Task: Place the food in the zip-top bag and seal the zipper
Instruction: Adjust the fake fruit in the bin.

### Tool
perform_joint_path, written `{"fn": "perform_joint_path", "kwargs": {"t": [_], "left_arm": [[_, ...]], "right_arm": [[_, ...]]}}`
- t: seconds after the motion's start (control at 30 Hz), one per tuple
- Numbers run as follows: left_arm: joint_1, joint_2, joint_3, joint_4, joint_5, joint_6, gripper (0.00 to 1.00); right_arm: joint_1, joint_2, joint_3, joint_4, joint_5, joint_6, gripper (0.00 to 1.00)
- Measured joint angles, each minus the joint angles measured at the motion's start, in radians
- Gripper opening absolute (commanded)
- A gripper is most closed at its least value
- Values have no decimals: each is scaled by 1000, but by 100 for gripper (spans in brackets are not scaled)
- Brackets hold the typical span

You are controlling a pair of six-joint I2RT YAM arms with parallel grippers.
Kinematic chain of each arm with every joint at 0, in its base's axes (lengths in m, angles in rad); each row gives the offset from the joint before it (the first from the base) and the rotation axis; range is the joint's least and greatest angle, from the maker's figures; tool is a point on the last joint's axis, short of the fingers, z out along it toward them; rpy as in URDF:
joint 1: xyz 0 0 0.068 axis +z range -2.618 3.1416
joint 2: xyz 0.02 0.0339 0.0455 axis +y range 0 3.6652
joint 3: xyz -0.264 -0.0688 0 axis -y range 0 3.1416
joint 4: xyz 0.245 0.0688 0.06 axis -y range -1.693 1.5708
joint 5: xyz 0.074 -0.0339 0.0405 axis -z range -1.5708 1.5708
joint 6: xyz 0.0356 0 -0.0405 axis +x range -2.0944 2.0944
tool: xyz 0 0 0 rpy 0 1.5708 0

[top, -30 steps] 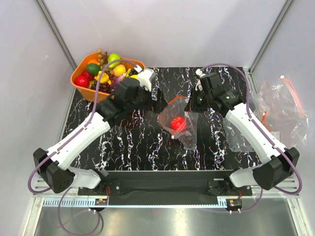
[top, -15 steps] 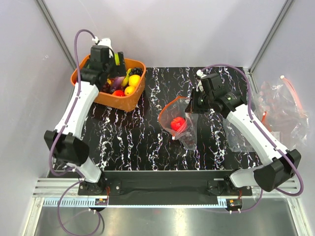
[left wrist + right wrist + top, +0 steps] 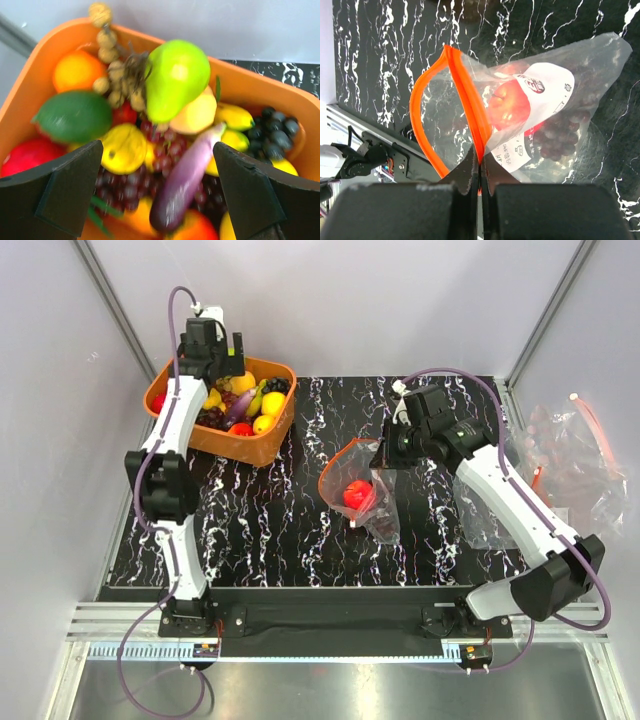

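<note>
The left gripper (image 3: 159,187) has moved further over the basket (image 3: 30,85), fingers spread wide. The right gripper (image 3: 480,172) pinches the zipper (image 3: 470,112) of the bag (image 3: 590,65) on the table (image 3: 260,530), holding apple (image 3: 502,107) and grapes (image 3: 560,135); its label (image 3: 547,85) print is unreadable.

left arm (image 3: 170,440): a second ago it reached high across the middle of the table toward the bag; now it is stretched out along the left side, with its elbow lifted away from the near-left corner.
left gripper (image 3: 222,365): gone from beside the bag's mouth to the far-left corner, now above the fruit.
orange basket (image 3: 250,448): its fruit was in full view; the arm now covers the left part.
right gripper (image 3: 383,455): moved slightly left and nearer.
zip-top bag (image 3: 375,505): dragged a little left.
zipper (image 3: 335,455): its loop has moved left too.
red apple (image 3: 356,493): moved slightly left inside the bag.
</note>
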Motion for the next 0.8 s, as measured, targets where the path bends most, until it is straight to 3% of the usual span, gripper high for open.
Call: {"fn": "perform_joint_path", "kwargs": {"t": [0.17, 0.6, 0.63, 0.67, 0.8], "left_arm": [[-2, 75, 2, 103, 6, 43, 99], [-3, 238, 114, 188, 57, 54, 99], [-3, 251, 123, 193, 61, 54, 97], [-3, 268, 138, 196, 65, 53, 87], [-3, 324, 198, 200, 67, 35, 62]], "right_arm": [[0, 11, 2, -10, -11, -3, 0], [0, 16, 23, -16, -15, -20, 0], [0, 16, 24, -16, -16, -22, 0], [0, 16, 25, -16, -16, -24, 0], [0, 21, 28, -16, -25, -32, 0]]}}
